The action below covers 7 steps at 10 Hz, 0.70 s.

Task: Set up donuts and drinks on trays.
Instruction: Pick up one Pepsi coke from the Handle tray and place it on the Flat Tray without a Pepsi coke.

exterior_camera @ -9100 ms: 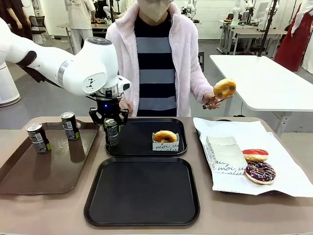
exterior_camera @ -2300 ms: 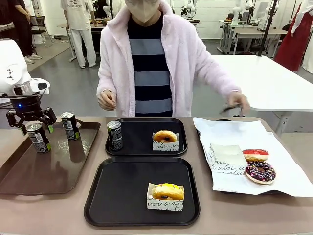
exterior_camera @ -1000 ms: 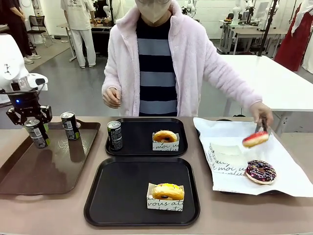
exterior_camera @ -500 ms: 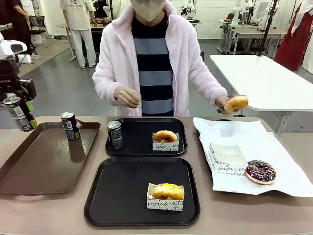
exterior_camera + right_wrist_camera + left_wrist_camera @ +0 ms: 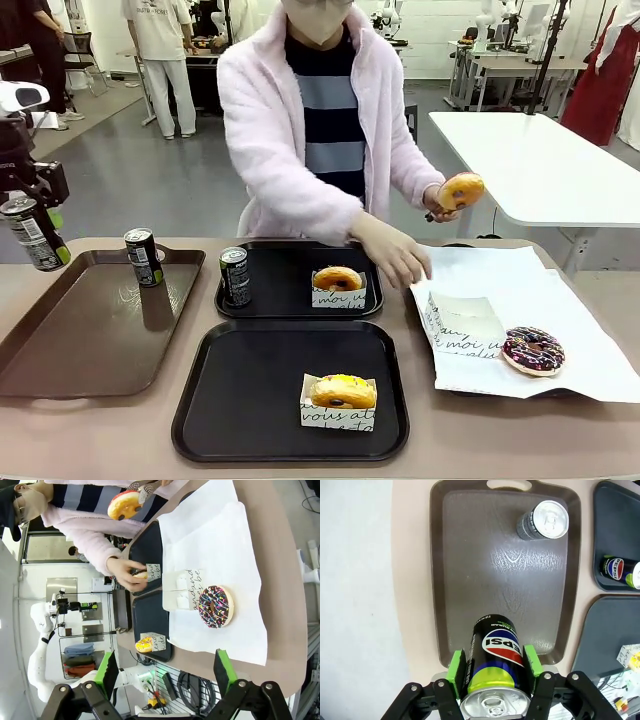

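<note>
Far left, the left gripper (image 5: 494,667) is raised above the left end of the brown tray (image 5: 60,350), its green pads (image 5: 456,667) clamped on either side of a dark can (image 5: 30,235), which leans a touch. A second can (image 5: 143,257) stands upright at the tray's far end. Next right, a third can (image 5: 235,276) sits in the left corner of the far black tray (image 5: 290,300), a glazed donut (image 5: 338,280) in its sleeve beside it. The near tray (image 5: 250,400) carries a yellow-iced donut (image 5: 342,392).

The person's hand (image 5: 398,255) reaches low towards the white paper (image 5: 580,300), fingers loose. The other hand lifts a donut (image 5: 459,190) in tongs (held high). A chocolate donut (image 5: 532,350) lies on the paper. The right gripper (image 5: 165,672) hangs spread wide, gripping nothing.
</note>
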Motion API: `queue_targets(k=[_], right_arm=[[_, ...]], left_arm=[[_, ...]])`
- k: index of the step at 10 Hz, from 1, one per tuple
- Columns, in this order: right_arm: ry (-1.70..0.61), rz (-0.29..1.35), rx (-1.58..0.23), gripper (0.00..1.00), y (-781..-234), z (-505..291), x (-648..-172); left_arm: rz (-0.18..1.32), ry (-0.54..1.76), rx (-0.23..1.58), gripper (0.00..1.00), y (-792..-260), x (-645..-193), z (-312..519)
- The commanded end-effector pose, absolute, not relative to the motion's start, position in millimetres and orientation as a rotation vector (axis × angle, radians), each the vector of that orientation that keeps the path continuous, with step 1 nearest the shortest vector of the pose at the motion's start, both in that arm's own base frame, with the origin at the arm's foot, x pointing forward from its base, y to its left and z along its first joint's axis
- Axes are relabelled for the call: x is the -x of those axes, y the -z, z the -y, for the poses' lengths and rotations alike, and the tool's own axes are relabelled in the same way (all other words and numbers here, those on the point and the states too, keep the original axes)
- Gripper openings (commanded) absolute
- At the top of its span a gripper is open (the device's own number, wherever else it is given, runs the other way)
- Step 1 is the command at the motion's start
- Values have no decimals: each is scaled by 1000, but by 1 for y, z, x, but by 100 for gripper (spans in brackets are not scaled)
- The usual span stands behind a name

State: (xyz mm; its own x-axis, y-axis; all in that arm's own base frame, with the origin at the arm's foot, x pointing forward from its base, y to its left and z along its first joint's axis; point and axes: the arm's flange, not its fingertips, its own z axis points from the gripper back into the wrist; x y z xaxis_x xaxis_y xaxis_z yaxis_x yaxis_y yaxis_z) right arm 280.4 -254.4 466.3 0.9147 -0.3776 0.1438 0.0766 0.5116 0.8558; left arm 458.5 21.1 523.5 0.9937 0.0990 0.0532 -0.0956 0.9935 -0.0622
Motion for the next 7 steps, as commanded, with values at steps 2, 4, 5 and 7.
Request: queue_targets(k=[2,4,5,7], right_arm=[[271,350,-1016,100,-467,255,-281],[271,350,-1016,100,-467,255,-281],[271,350,-1016,100,-467,255,-281],[271,350,-1016,100,-467,255,-281]], left_arm=[[81,36,83,58,-520,-429,28],[56,212,119,58,-520,-387,81],[24,285,114,58,-517,-364,104],[3,343,116,58,-508,-341,139]])
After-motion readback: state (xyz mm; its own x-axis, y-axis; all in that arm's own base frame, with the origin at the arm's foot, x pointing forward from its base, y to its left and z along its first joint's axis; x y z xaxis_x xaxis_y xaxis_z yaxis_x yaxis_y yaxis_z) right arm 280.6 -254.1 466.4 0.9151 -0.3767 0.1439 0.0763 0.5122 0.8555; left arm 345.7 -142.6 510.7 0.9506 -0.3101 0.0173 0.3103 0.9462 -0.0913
